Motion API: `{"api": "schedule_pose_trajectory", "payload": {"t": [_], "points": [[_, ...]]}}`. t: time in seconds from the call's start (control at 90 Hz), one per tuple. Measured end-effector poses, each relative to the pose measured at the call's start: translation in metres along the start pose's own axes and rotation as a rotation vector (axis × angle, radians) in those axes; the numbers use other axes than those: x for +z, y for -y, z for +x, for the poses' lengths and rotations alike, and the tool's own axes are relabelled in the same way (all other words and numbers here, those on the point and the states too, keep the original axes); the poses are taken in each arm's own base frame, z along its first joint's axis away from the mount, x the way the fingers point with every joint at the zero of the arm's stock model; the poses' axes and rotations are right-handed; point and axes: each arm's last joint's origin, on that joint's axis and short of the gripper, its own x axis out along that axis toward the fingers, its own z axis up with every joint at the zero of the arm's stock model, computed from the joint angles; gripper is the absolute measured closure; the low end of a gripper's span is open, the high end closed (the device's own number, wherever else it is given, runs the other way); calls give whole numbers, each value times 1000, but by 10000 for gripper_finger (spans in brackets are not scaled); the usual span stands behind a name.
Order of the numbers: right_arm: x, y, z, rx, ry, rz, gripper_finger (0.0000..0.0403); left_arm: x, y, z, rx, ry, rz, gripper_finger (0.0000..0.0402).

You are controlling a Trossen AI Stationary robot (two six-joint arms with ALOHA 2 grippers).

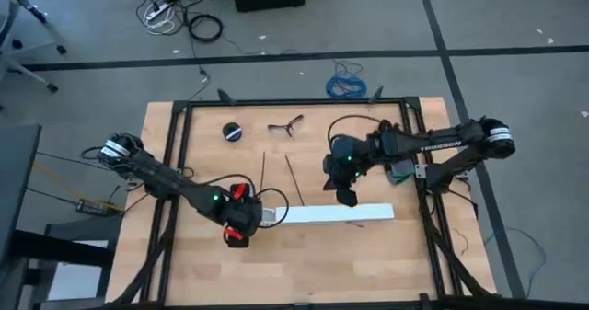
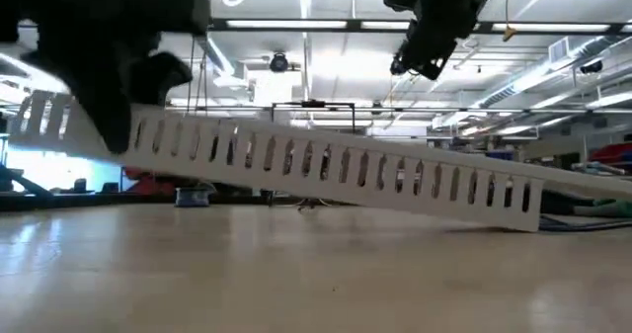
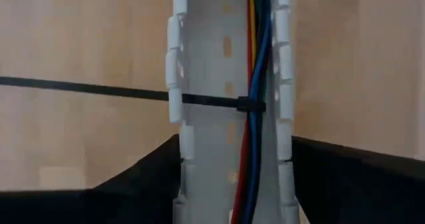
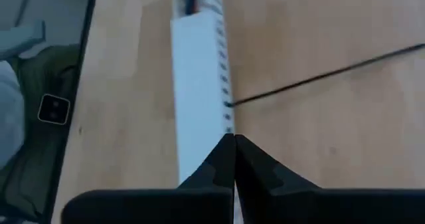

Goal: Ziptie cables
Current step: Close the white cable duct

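Note:
A white slotted strip (image 1: 331,214) lies across the near middle of the table, tilted: its left end is raised and its right end (image 2: 528,219) rests on the wood. Inside its channel run the cables (image 3: 255,58), red, blue and yellow. A black zip tie (image 3: 249,106) circles them, and its tail (image 3: 80,88) sticks out sideways. My left gripper (image 1: 244,223) is shut on the strip's left end. My right gripper (image 1: 348,197) hangs shut above the strip's right half (image 4: 196,71), clear of it in the low view (image 2: 425,61). My left gripper pinches the strip's left end between its two fingers, one finger (image 3: 153,167) on each slotted side wall (image 3: 180,144). The fingers point down onto the strip from above. That end is lifted clear while the right end stays on the table.
Loose black zip ties (image 1: 264,167) (image 1: 294,181) lie on the wood beyond the strip. A small black round object (image 1: 233,131) and a pair of cutters (image 1: 287,124) sit near the far edge. A blue coiled cable (image 1: 345,85) lies on the floor beyond the table.

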Motion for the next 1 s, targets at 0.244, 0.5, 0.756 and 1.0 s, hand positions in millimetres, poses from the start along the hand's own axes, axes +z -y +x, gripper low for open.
{"api": "schedule_pose_trajectory", "payload": {"t": [0.244,0.5,0.756,1.0], "points": [[-9,2,23,83,159,1,403,-11,-2,15,-2,10,-31,176],[-9,0,96,140,132,-19,403,-6,-4,16,-2,56,-42,176],[5,-14,136,167,105,-64,403,-5,-9,20,14,59,-59,176],[7,-14,138,131,107,-79,403,-4,-5,34,17,41,-39,176]]}}
